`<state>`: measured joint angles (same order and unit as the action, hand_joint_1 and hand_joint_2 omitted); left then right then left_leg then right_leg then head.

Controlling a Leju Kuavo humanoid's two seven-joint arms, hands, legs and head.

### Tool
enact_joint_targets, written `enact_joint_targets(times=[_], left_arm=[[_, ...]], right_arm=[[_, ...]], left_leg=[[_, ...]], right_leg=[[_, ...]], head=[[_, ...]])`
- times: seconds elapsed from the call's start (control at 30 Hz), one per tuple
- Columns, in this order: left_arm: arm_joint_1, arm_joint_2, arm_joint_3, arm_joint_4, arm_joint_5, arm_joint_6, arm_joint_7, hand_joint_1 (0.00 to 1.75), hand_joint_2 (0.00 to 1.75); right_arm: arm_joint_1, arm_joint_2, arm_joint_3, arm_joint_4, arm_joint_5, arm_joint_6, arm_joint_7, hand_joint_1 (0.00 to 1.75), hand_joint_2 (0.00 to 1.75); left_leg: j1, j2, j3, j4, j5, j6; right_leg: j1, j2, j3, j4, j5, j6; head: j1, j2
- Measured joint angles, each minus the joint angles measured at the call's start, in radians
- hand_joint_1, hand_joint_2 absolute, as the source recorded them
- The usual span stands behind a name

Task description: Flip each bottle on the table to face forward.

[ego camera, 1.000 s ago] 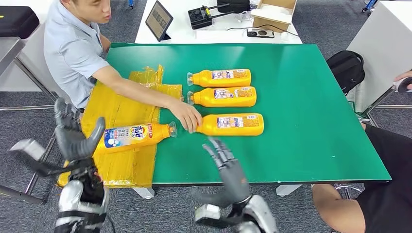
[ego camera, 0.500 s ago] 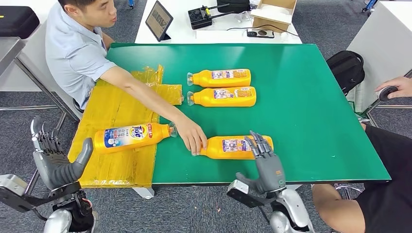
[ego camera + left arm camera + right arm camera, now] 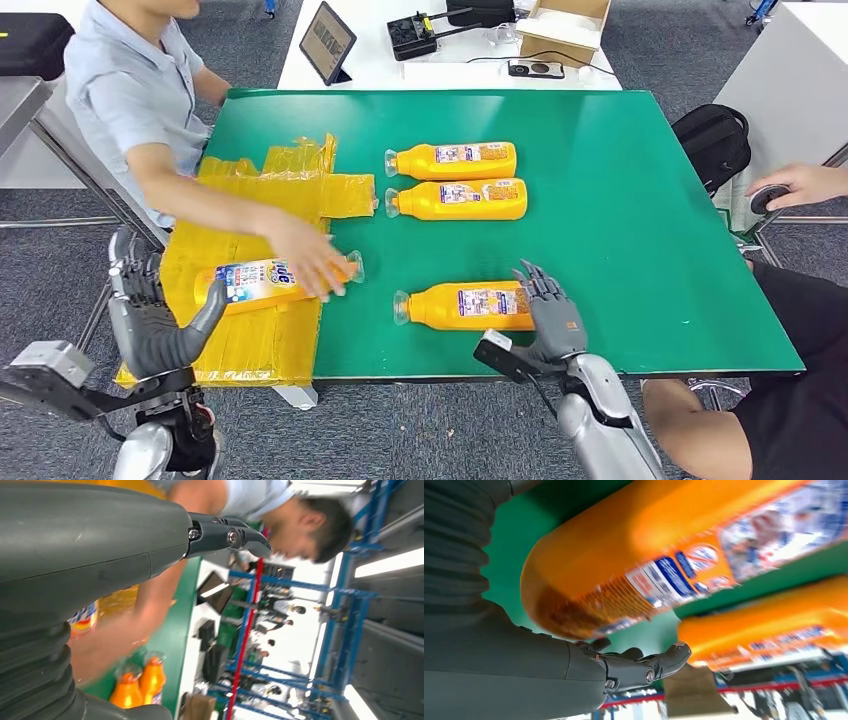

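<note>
- At the near edge of the surface (image 3: pixel 620 250), the right hand (image 3: pixel 548 312) rests against the base end of the near bottle (image 3: pixel 465 305), fingers spread over its top; no closed grip shows, so it reads as touching, not holding.
- Near bottle lies on its side, cap pointing toward the robot's left, small-print back label up; it has yet to be turned to its front.
- Handling, as a judgement: a full plastic detergent bottle, fairly heavy, with stiff walls that give a little and a glossy, slippery skin. The flattened body should resist rolling, then tip over all at once.
- Best hold appears to be across the wide body near the base, thumb under one long side, fingers over the other; the narrow neck looks a poor lever.
- Close beside the bottle is the surface's near edge, so a roll toward the robot risks a drop; a roll away has open green room.
- Two more bottles (image 3: pixel 455 160) (image 3: pixel 460 199) lie side by side farther back, well apart from the near one, also back label up.
- Off to the left, a person's hand (image 3: pixel 310 262) covers a front-up bottle (image 3: pixel 262 283) on the yellow sheet (image 3: pixel 255 340).
- Left hand (image 3: pixel 155 322) hovers off the surface's corner, fingers apart, holding nothing.
</note>
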<state>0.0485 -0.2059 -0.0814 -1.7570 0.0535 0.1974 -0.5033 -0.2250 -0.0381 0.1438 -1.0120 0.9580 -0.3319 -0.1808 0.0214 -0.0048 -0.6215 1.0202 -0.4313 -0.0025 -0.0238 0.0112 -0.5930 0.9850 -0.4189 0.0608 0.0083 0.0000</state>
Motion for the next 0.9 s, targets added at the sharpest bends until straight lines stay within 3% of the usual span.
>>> enact_joint_targets(times=[0.47,0.63,0.67,0.8,0.9], left_arm=[[-0.005,0.002,-0.023,0.026,0.004,-0.001,0.019,0.0,1.75],[-0.005,0.002,-0.029,0.031,0.0,-0.001,0.032,0.0,1.75],[-0.005,0.002,-0.032,0.031,-0.003,-0.001,0.037,0.0,1.75],[-0.005,0.003,-0.04,0.031,-0.012,-0.004,0.059,0.0,1.75],[-0.008,0.005,-0.046,0.032,-0.015,-0.01,0.068,0.0,1.75]], right_arm=[[-0.103,-0.002,0.0,0.168,0.023,0.002,0.022,0.0,1.75],[-0.131,-0.001,0.008,0.206,0.084,-0.006,0.069,0.0,1.75],[-0.141,-0.001,0.011,0.216,0.096,0.007,0.083,0.09,1.75],[-0.191,0.003,0.027,0.265,0.101,0.09,0.127,1.61,1.75],[-0.223,0.004,0.03,0.3,0.054,0.147,0.112,1.74,1.75]], left_leg=[[0.0,0.0,0.001,0.0,0.0,0.0],[0.0,0.0,0.002,0.0,0.0,0.0],[0.0,0.0,0.002,0.0,0.0,0.0],[0.0,0.001,0.005,0.0,0.0,0.0],[0.0,0.001,0.009,0.0,-0.001,0.0]], right_leg=[[0.0,0.0,0.0,0.0,0.0,0.0],[0.0,0.0,0.001,0.0,0.0,0.0],[0.0,0.0,0.001,0.0,0.0,0.0],[0.0,0.0,0.003,0.0,0.0,0.0],[0.0,0.001,0.006,-0.001,0.0,0.0]], head=[[0.0,0.0],[0.0,0.0],[0.0,0.0],[0.0,0.0],[0.0,0.0]])
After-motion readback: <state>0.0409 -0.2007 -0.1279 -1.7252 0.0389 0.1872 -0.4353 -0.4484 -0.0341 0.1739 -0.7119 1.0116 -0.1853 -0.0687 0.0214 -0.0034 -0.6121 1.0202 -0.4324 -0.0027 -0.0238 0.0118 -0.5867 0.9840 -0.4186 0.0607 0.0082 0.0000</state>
